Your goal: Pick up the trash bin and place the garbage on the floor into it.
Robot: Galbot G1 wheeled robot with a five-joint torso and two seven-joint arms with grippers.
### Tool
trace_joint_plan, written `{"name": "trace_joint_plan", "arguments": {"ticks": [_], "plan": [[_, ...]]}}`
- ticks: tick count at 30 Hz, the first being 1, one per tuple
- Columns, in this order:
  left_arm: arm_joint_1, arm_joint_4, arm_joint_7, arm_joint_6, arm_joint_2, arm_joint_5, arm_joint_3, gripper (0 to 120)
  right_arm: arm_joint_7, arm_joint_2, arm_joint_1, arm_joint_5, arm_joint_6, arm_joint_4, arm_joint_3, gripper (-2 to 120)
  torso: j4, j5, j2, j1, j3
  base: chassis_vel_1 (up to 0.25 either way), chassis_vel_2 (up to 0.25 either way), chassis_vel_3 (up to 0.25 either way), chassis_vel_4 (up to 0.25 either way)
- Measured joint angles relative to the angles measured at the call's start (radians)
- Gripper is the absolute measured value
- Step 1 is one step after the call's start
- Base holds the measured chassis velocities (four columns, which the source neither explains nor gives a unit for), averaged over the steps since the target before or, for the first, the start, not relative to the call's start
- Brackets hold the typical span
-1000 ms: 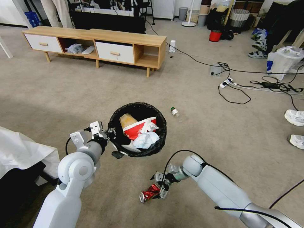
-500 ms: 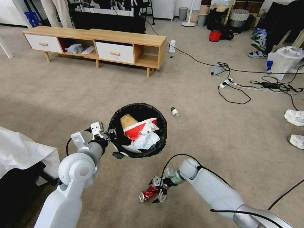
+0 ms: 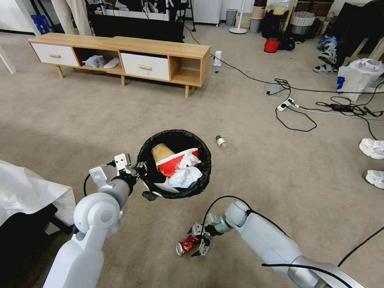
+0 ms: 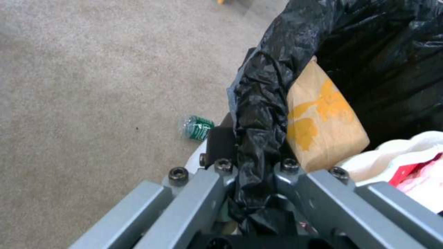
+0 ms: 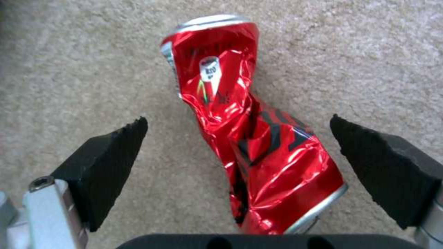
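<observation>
The left hand point(image 3: 141, 170) grips the trash bin's point(image 3: 175, 138) bag-covered rim; the right hand point(image 5: 240, 152), open, straddles the crushed red can point(image 5: 249, 138) on the carpet point(image 3: 100, 116).

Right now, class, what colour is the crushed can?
Red, with black lettering; can, clearest in right wrist view.

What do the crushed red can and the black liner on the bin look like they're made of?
Crushed red can: likely thin aluminium, glossy, with sharp creases and a bare silvery rim. Black liner on the trash bin: thin plastic film, slightly shiny and finely crinkled where it folds over the rim.
</observation>
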Motion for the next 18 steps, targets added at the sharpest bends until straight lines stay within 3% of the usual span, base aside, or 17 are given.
{"name": "trace_joint_plan", "arguments": {"ticks": [14, 18], "plan": [[0.002, 0.007, 0.003, -0.001, -0.007, 0.008, 0.003, 3, -0.001, 0.049, 0.027, -0.061, 0.099, -0.112, 0.03, 100, 0.0, 0.0001, 0.0, 0.0, 0.0, 0.0, 0.0, 0.0, 0.0], [0.002, 0.008, 0.004, -0.001, -0.008, 0.011, 0.003, 3, 0.0, 0.054, 0.03, -0.066, 0.116, -0.126, 0.036, 90, 0.0, 0.0001, 0.0, 0.0, 0.0, 0.0, 0.0, 0.0, 0.0]]}}
